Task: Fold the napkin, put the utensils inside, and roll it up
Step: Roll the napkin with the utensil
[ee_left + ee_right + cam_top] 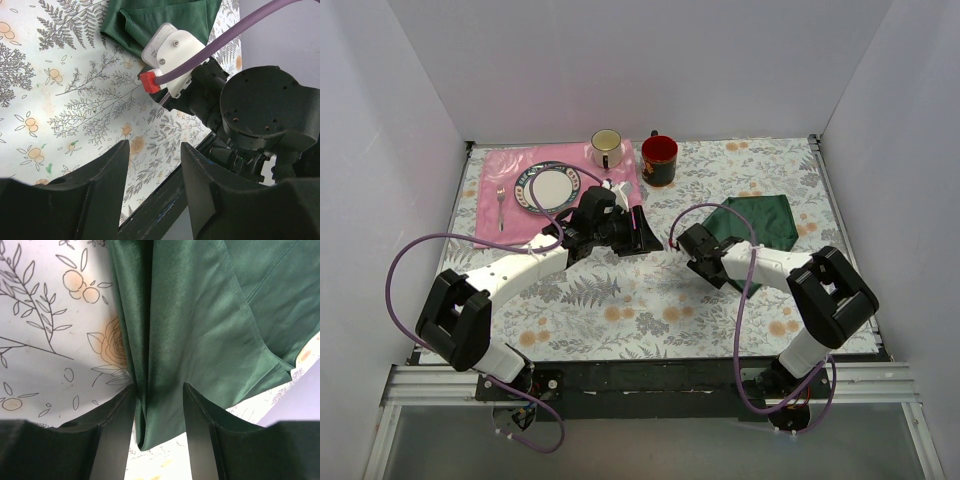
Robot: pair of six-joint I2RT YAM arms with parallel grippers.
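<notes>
The dark green napkin lies folded on the floral tablecloth at the right. My right gripper is at its left corner. In the right wrist view, the napkin runs down between the fingers, and the gripper stands open around a folded edge. The left finger touches the cloth. My left gripper hovers mid-table, left of the right one. It is open with nothing in it, facing the right arm's wrist and the napkin. The utensils are hidden or out of view, except for a fork by the plate.
A pink placemat at the back left carries a plate and a small all-silver fork. A cream mug and a red mug stand near its right end. The table's dark near edge runs well clear of the left gripper.
</notes>
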